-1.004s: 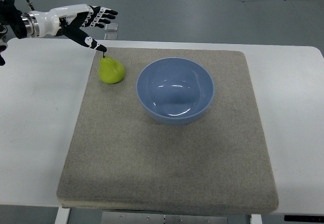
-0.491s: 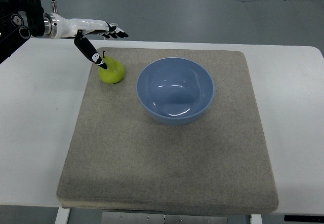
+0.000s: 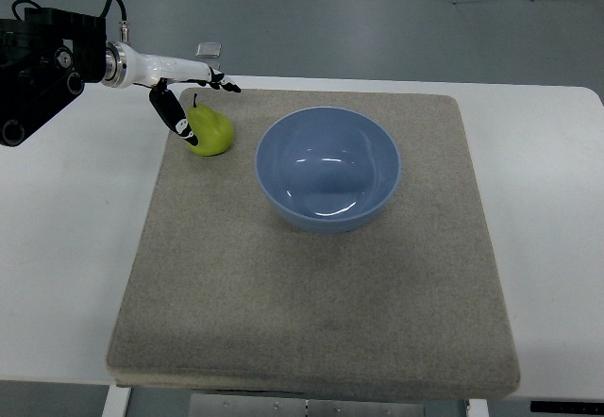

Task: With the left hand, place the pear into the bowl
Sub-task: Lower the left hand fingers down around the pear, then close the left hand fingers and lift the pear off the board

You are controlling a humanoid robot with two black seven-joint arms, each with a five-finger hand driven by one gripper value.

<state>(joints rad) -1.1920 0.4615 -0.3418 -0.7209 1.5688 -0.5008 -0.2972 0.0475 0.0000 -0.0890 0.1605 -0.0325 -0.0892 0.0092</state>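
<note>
Left robot hand (image 3: 189, 106) open astride small green pear (image 3: 210, 131): close thumb and fingers fully before lifting right to blue plastic bowl (image 3: 328, 168).

Bright, even light falls from above. Pale glare streaks curve across the inside of the bowl (image 3: 328, 170), and only a faint soft shadow rims it on the mat (image 3: 311, 304). The white tabletop (image 3: 66, 247) looks nearly washed out. Focus is sharp throughout, with slight bowing at the edges.
</note>
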